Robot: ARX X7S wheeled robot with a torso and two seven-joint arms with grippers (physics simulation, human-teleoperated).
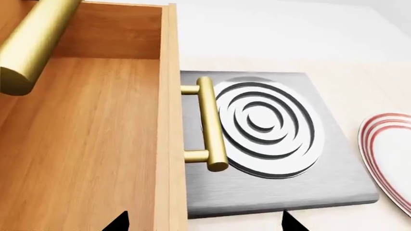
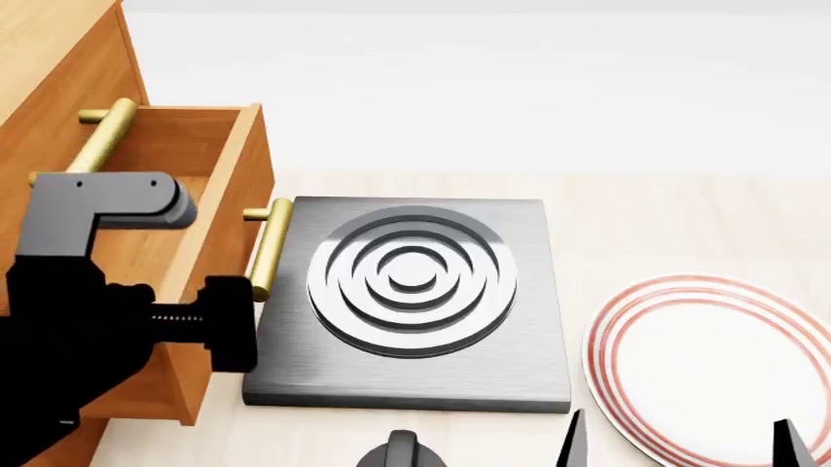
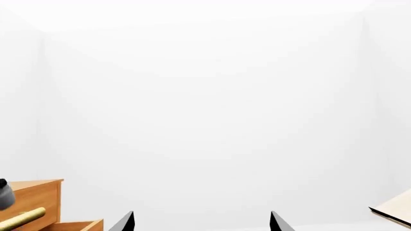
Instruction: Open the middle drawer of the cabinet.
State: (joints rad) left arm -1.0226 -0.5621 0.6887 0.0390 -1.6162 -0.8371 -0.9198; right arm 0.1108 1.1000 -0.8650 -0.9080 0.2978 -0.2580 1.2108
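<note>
The cabinet (image 2: 58,58) stands at the left in the head view. Its middle drawer (image 2: 195,195) is pulled out, an open wooden box with its brass bar handle (image 2: 267,248) facing the grey slab. The top drawer's handle (image 2: 97,136) shows above it. The lowest drawer is hidden. My left gripper (image 1: 204,222) is open and empty, its fingertips (image 1: 119,222) straddling the drawer's front wall (image 1: 168,120) just short of the handle (image 1: 212,122). My left arm (image 2: 104,321) covers the drawer's near side. My right gripper (image 2: 678,443) is open and empty, low at the right above the plate.
A grey square slab with concentric rings (image 2: 409,292) lies on the pale counter right in front of the drawer handle. A white plate with red rings (image 2: 714,365) lies to its right. A dark knob (image 2: 403,449) shows at the bottom edge. The right wrist view faces a white wall.
</note>
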